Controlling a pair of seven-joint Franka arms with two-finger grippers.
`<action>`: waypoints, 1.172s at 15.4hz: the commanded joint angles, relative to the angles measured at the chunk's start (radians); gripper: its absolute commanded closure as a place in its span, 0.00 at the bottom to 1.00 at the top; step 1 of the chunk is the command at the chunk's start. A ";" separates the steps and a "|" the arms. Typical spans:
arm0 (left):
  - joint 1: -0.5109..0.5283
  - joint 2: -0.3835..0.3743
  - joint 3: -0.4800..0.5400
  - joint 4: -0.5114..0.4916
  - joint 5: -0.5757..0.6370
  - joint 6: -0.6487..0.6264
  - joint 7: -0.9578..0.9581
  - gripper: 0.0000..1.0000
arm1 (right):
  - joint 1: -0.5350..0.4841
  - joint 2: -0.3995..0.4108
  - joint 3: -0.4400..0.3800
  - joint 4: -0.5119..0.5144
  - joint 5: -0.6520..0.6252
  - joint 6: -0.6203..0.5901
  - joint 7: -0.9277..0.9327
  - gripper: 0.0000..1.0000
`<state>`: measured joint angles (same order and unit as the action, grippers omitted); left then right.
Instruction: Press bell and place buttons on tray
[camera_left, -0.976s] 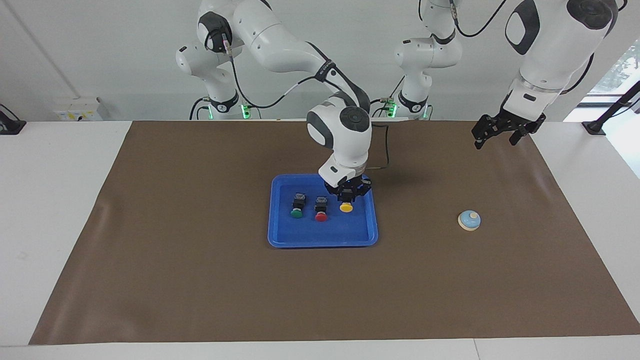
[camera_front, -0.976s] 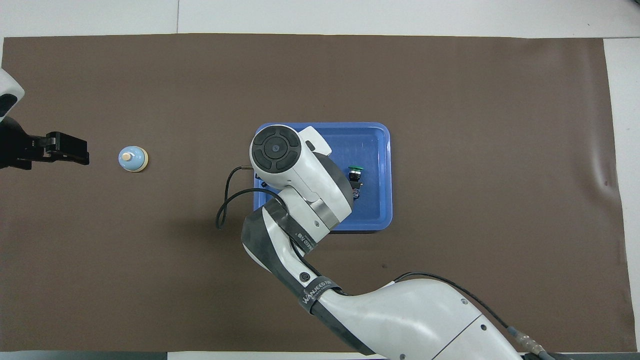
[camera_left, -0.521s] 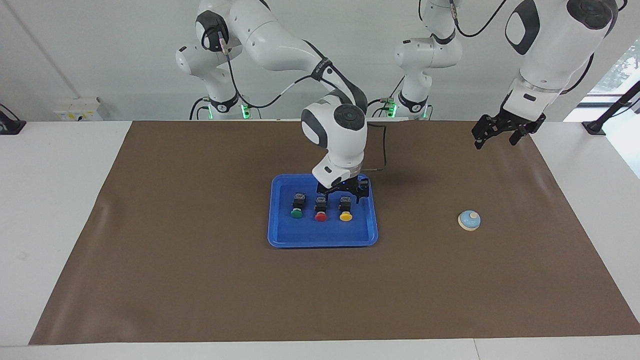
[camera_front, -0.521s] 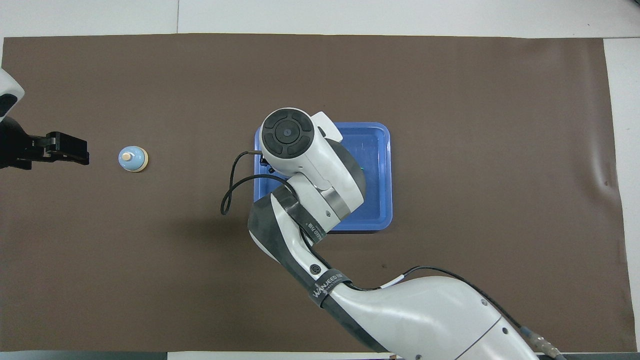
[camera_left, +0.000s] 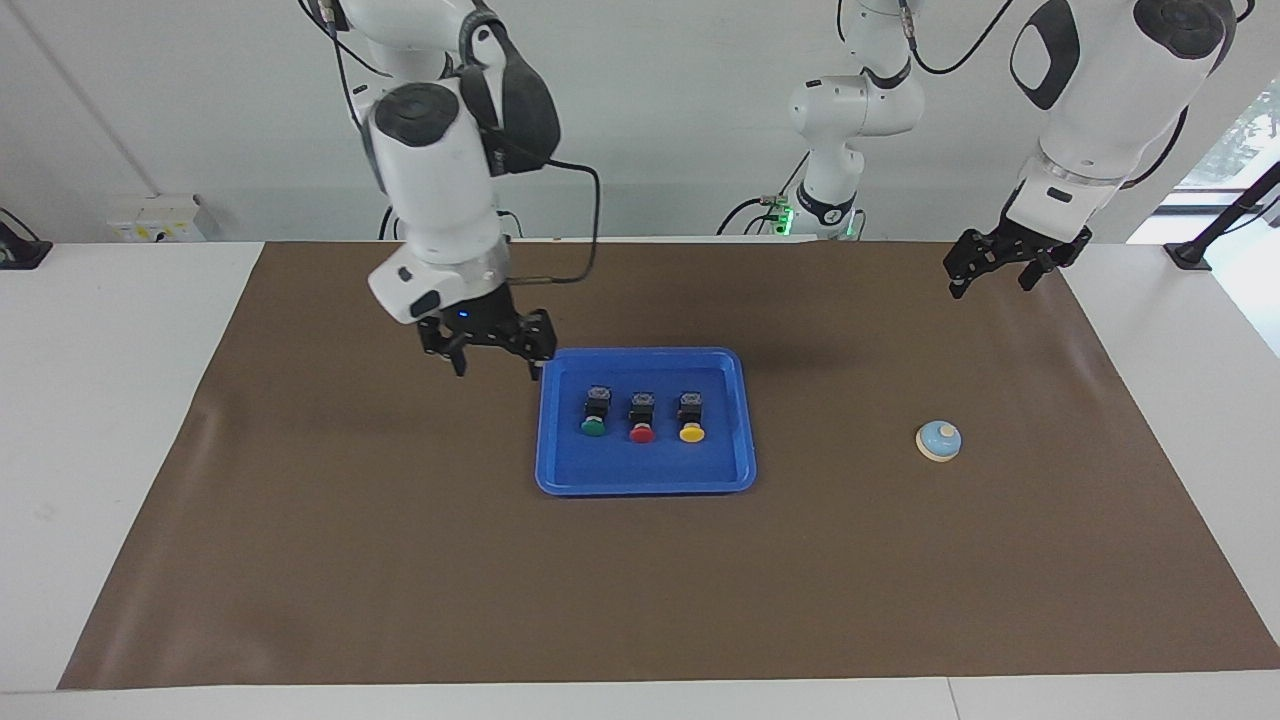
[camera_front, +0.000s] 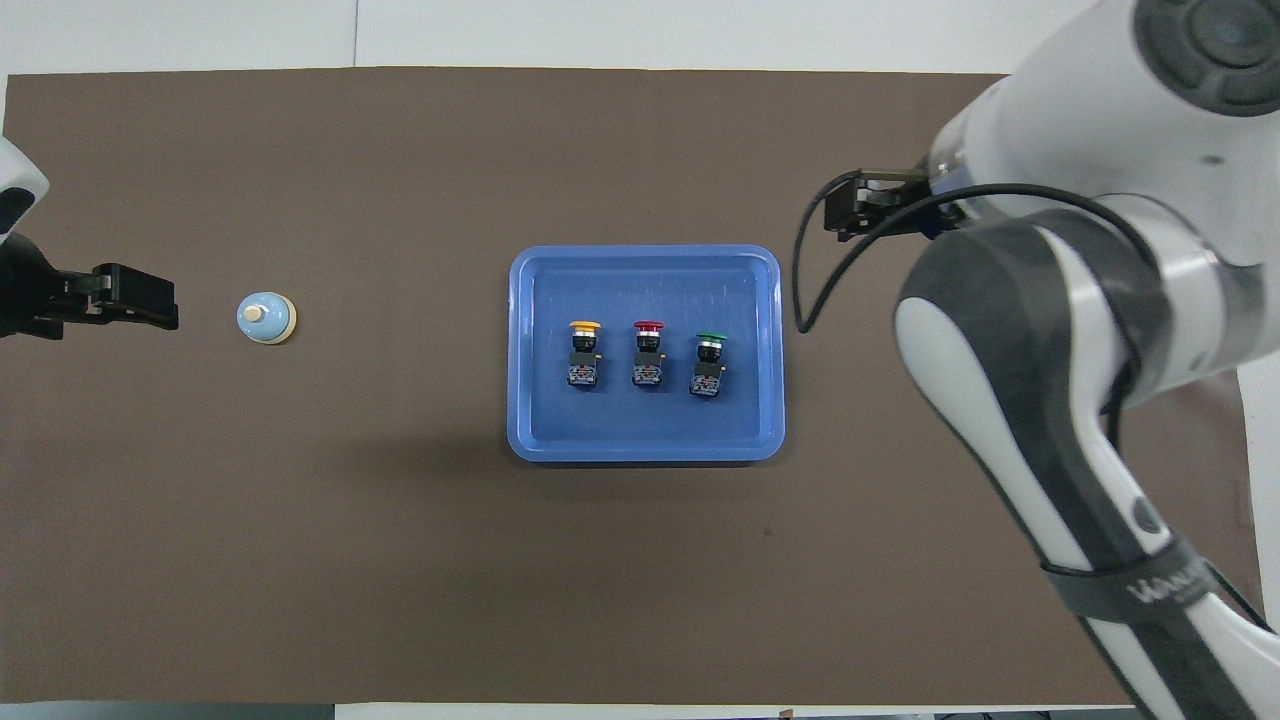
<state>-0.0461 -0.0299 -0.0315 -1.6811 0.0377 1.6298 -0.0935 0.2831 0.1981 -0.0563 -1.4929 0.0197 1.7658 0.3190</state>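
1. Tray (camera_left: 645, 478): bright blue, rectangular, low rim, lying flat at the middle of the brown mat (camera_left: 400, 560).
2. Green button (camera_left: 593, 412), red button (camera_left: 641, 416), yellow button (camera_left: 690, 416): all three lie in the tray in one row, apart from one another, black bodies toward the robots and coloured caps pointing away from them. In the overhead view the row runs from 9 to 3 o'clock: yellow (camera_front: 584, 352), red (camera_front: 648, 352), green (camera_front: 709, 362). Green lies toward the right arm's end of the table, yellow toward the left arm's end.
3. Bell (camera_left: 939, 440): light-blue dome with cream rim and knob, standing on the mat well apart from the tray, at 9 o'clock of it in the overhead view (camera_front: 266, 317), toward the left arm's end.
4. Right gripper (camera_left: 492, 360): raised over the mat just off the tray's side toward the right arm's end of the table, at about 10 o'clock of the tray in the facing view. Fingers spread apart, nothing between them.
5. Left gripper (camera_left: 993, 282): raised over the mat at 12 o'clock of the bell in the facing view, clear of it. Fingers apart, holding nothing. This arm waits.
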 joint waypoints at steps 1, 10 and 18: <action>0.003 -0.021 0.002 -0.017 -0.009 0.002 0.001 0.00 | -0.086 -0.092 0.016 -0.056 0.002 -0.075 -0.151 0.00; 0.002 -0.021 0.002 -0.017 -0.009 0.002 0.001 0.00 | -0.214 -0.172 0.016 -0.180 0.000 -0.086 -0.328 0.00; 0.003 -0.021 0.002 -0.017 -0.009 0.002 0.001 0.00 | -0.225 -0.201 0.016 -0.236 0.002 -0.094 -0.339 0.00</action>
<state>-0.0461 -0.0299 -0.0315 -1.6811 0.0377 1.6298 -0.0935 0.0846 0.0147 -0.0554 -1.7134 0.0195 1.6551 0.0067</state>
